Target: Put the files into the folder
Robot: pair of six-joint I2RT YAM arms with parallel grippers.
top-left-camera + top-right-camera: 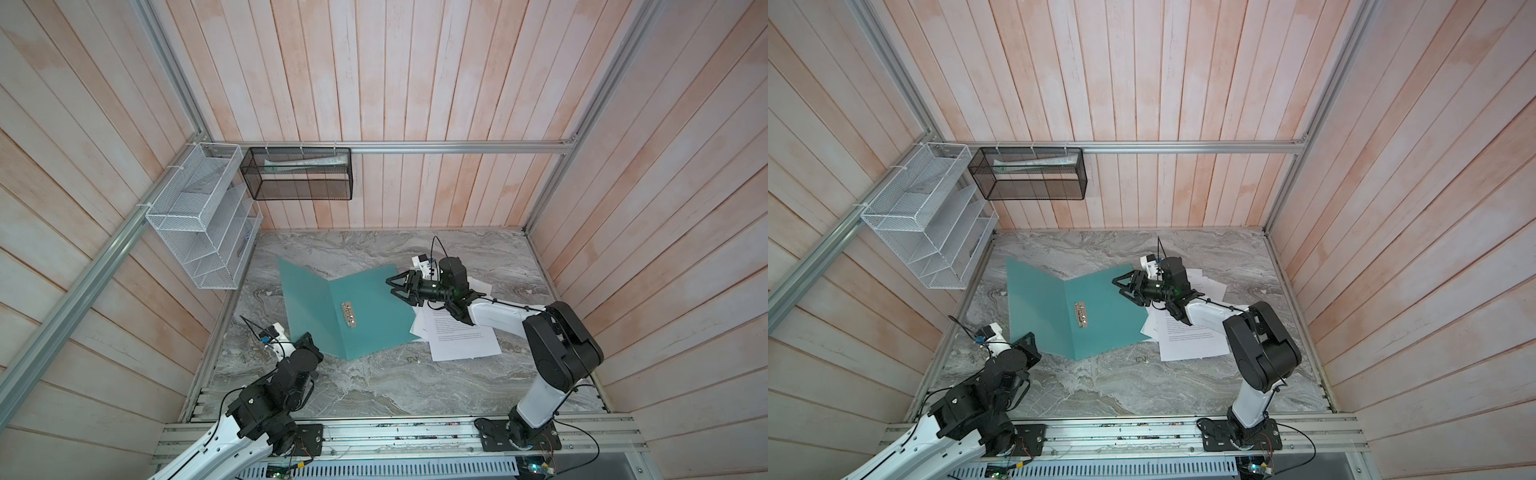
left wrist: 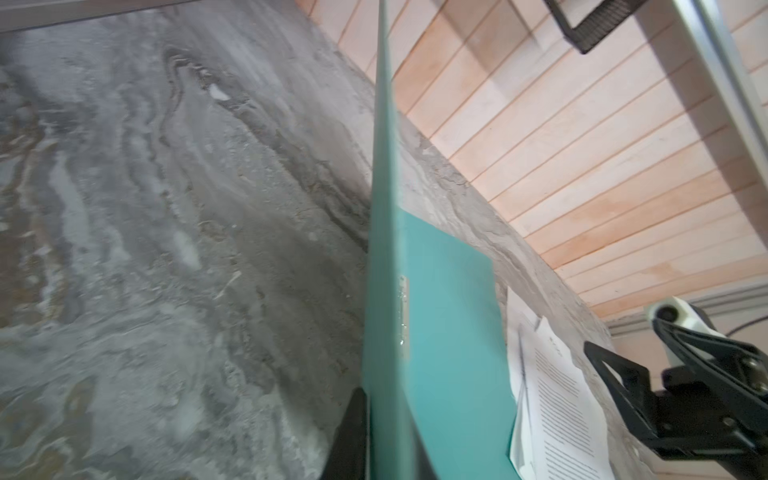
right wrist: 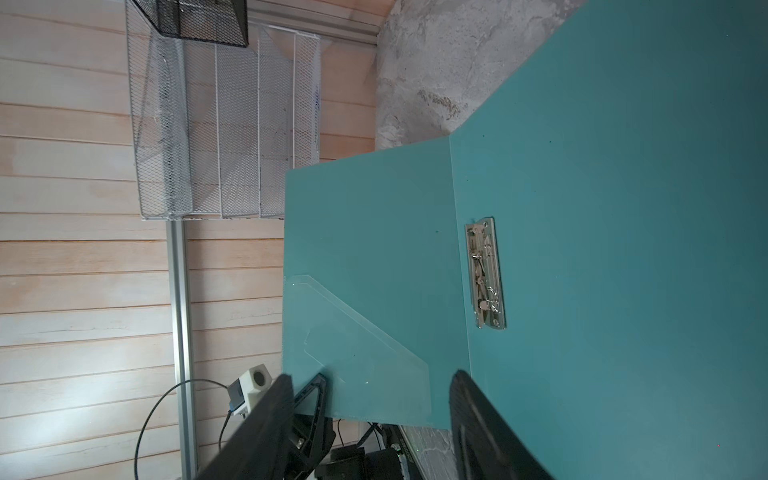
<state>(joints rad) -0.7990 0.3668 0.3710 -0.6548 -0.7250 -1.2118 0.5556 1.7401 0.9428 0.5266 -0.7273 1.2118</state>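
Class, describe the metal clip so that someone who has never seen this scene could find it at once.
Start at the marble table and find the open teal folder lying on it. The clip sits just right of the folder's centre fold. It is the only shiny silver part on the plain teal.

My left arm [image 1: 274, 386] rises from the 7 o'clock corner and reaches toward 1 o'clock, wrist low. My left gripper [image 1: 306, 341] points the same way. In my left wrist view two dark fingers show, one on each side of the folder's cover, and that grip stands nearly shut. My right arm [image 1: 557, 345] climbs from 5 o'clock, bends sharply at the elbow and stretches toward 9 o'clock. My right gripper [image 1: 392, 286] is level and turned on its side, its two fingers [image 3: 266, 419] about half open and holding nothing.
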